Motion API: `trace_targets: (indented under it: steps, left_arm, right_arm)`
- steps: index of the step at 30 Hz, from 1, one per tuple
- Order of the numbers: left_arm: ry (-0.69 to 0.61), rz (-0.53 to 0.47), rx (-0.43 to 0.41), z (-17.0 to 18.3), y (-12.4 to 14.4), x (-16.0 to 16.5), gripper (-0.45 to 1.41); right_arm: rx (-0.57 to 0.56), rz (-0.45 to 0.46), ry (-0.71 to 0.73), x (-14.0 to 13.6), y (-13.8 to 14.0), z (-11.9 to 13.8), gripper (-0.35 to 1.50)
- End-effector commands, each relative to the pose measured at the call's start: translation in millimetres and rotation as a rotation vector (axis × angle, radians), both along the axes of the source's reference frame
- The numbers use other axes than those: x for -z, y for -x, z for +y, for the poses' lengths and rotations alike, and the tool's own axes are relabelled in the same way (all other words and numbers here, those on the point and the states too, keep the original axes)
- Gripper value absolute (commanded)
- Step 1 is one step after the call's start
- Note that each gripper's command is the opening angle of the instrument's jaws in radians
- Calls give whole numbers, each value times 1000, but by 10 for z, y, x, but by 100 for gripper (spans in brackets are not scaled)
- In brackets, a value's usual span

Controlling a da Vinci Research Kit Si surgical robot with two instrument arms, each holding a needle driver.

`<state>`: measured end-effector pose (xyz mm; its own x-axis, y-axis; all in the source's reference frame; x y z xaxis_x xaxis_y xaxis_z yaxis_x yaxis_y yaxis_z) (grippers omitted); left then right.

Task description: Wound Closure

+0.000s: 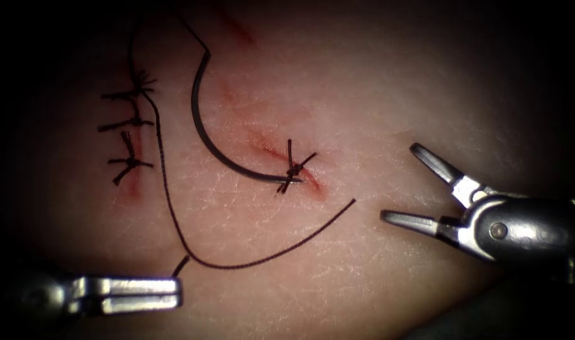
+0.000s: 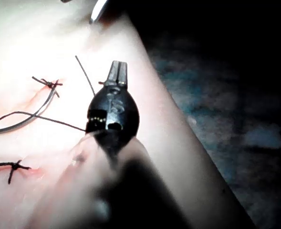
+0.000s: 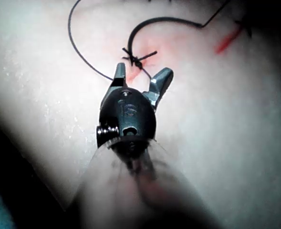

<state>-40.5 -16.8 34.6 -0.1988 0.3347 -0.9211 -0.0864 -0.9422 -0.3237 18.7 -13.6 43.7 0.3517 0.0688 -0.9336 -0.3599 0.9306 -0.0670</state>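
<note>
The needle [image 1: 205, 123] was seen lying loose on the tissue [image 1: 375, 101], its point beside the knotted cut [image 1: 293, 170]. A short scrap of thread [image 1: 174, 226] was held in the closed left end effector [image 1: 174, 294]. The right end effector [image 1: 404, 186] was spread wide, empty. The needle was judged stiff and slippery, best gripped mid-curve.

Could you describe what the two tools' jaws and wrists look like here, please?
Both are needle drivers. The right arm's tool has two slim, tapered silver jaws on a rounded dark metallic wrist with a round pin. The left arm's tool has straight, flat silver jaws. Seen close, each wrist housing is black and bulbous, and the right one carries stamped characters.
</note>
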Motion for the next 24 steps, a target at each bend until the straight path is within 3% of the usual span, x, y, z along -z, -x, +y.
trace_targets:
  steps: [1, 5, 8, 11, 14, 18, 21, 22, 23, 24]
  left_arm:
    - [7, 5, -2, -1, -1, -7, -45]
    - [28, 37, 9, -5, -21, -21, -45]
    - [35, 96, 36, -11, -48, -55, -45]
    - [21, 143, 40, -14, -54, -72, -45]
    - [-8, 342, 61, -20, -64, -108, -45]
    - [-59, 463, 50, -28, -66, -132, -43]
    - [-98, 518, 31, -35, -68, -141, -30]
    - [-106, 533, 29, -36, -69, -143, -21]
    - [-142, 555, 37, -38, -72, -143, 0]
    - [-142, 555, 37, -38, -72, -143, 0]
  right_arm:
    - [1, 3, 0, -8, -6, -5, 146]
    - [-6, 5, -1, -14, -9, -12, 145]
    - [-8, -2, -8, -22, -15, -20, 145]
    - [-8, -6, -17, -25, -17, -23, 143]
    - [-21, -13, -22, -28, -21, -27, 140]
    - [-32, -75, -35, -27, -21, -29, 140]
    - [-36, -99, -43, -26, -19, -30, 140]
    - [-39, -102, -43, -26, -18, -30, 140]
    - [-44, -108, -44, -25, -17, -32, 140]
    - [-44, -108, -44, -25, -17, -32, 140]
